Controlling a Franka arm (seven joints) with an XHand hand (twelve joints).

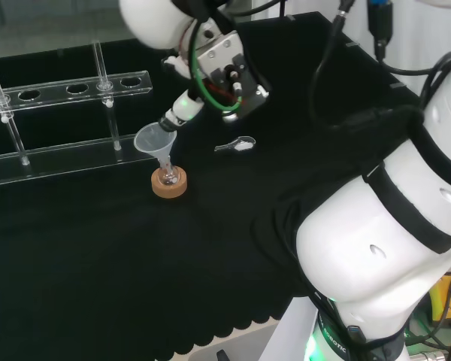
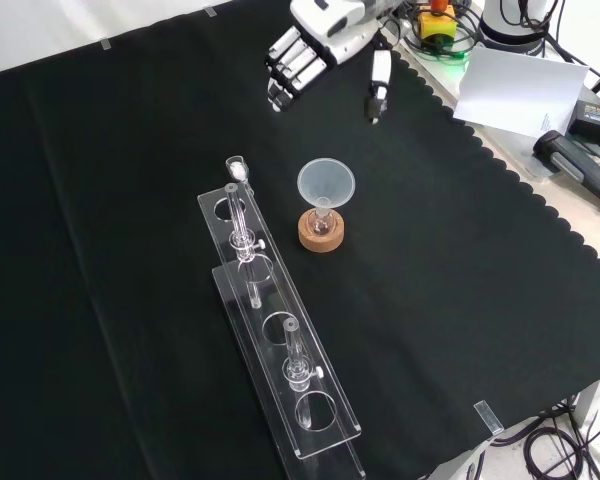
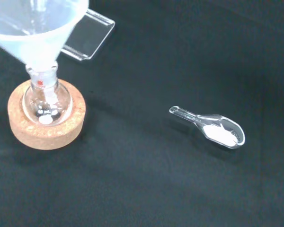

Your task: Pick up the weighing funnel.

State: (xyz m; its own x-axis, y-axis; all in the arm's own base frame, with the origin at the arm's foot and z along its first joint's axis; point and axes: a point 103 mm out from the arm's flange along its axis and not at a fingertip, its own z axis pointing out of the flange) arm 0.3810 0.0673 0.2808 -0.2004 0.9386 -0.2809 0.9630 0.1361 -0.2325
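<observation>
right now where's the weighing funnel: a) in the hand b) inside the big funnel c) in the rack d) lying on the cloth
d: the weighing funnel lies flat on the cloth, while the hand is open and holds nothing.

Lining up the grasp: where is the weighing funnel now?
In the head view the weighing funnel lies on the cloth just right of the big funnel, apart from it.

No readable text, no legible labels, numbers, signs
</observation>
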